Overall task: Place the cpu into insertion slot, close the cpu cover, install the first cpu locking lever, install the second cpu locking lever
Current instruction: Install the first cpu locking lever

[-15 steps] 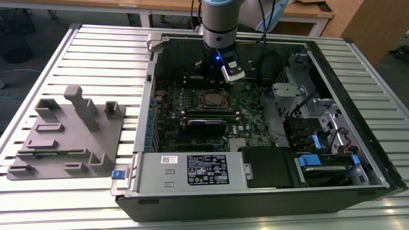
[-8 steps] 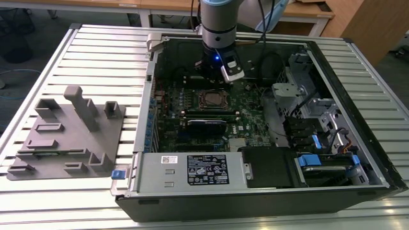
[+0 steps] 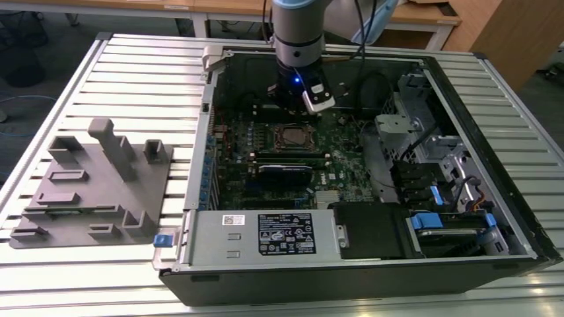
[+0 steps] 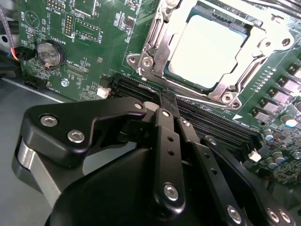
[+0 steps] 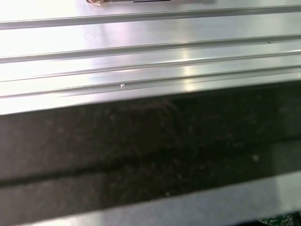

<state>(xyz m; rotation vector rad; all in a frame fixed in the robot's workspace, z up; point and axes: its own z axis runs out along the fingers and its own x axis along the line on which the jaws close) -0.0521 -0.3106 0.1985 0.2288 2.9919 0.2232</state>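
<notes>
Starting at your gripper [image 4: 165, 100], you find its fingers [image 4: 164, 136] pressed together with nothing between them, tips over the black memory slots [image 4: 214, 123]; just beyond, the cpu [image 4: 209, 49] sits in the insertion slot [image 4: 138, 60], the cpu cover [image 4: 270, 33] down around it.

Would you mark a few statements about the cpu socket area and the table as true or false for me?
1. The cpu sits in the insertion slot. True.
2. The cpu cover stands raised open. False: it lies flat, framing the cpu's top.
3. The gripper holds the cpu. False: its fingers are shut on nothing, beside the slot.
4. A grey fixture lies on the slatted table, to the exterior view's left of the computer case. True.
5. A round coin battery sits on the green motherboard. True.
</notes>
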